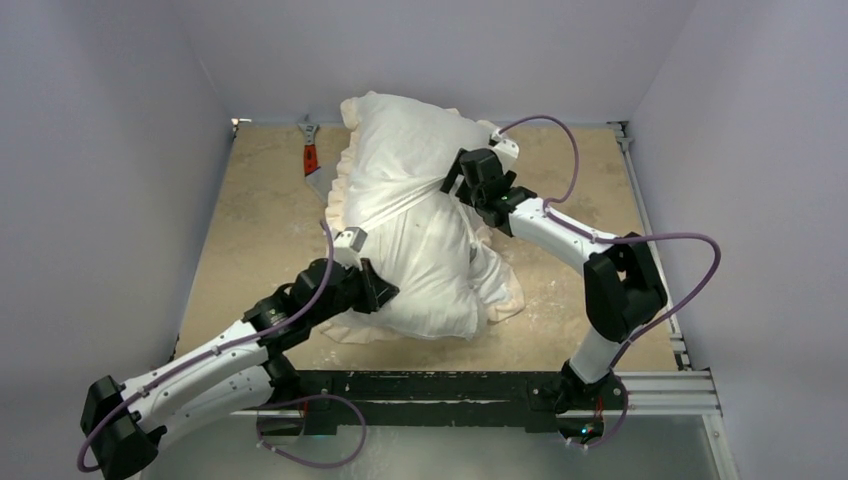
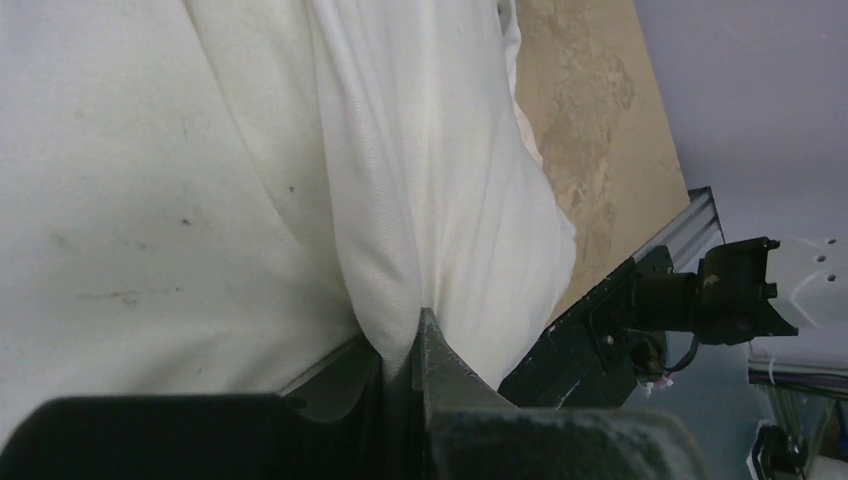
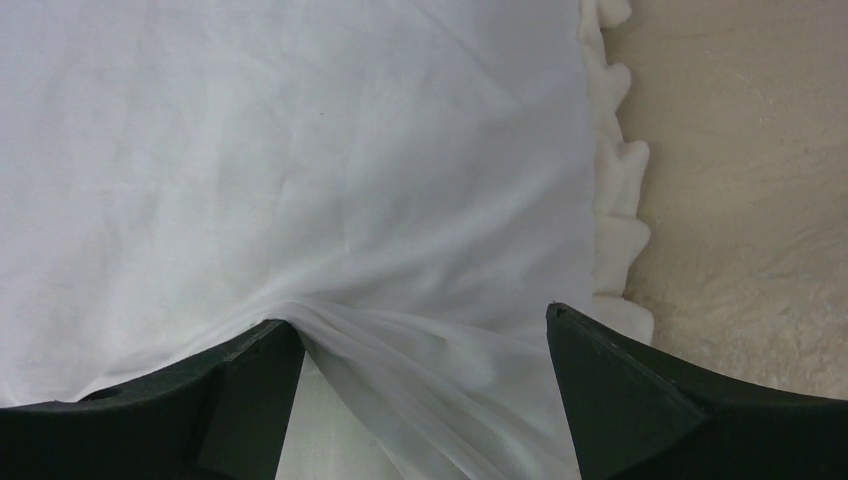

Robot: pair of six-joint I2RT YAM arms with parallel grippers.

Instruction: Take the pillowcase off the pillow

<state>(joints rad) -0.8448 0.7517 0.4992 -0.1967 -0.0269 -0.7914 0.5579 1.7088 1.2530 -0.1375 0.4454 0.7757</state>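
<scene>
The pillow (image 1: pixel 440 275), plump and white with faint specks, bulges toward the table's near side. My left gripper (image 1: pixel 385 290) is at its left flank, shut on a pinched fold of the pillow (image 2: pixel 395 290). The pillowcase (image 1: pixel 390 150) lies white side up over the far part, its cream frill (image 1: pixel 340 190) along the left edge and more frill (image 1: pixel 508 300) under the pillow. My right gripper (image 1: pixel 455 185) rests on the pillowcase (image 3: pixel 300 150) where the cloth necks in. It stands open over a loose ridge of thin cloth (image 3: pixel 400 345), with frill (image 3: pixel 615 210) just right of it.
A red-handled tool (image 1: pixel 310 158) lies at the table's back left, close to the frill. The tan tabletop (image 1: pixel 250 230) is walled on three sides. A metal rail (image 1: pixel 650 230) runs down the right edge, and a black frame (image 1: pixel 430 385) crosses the near edge.
</scene>
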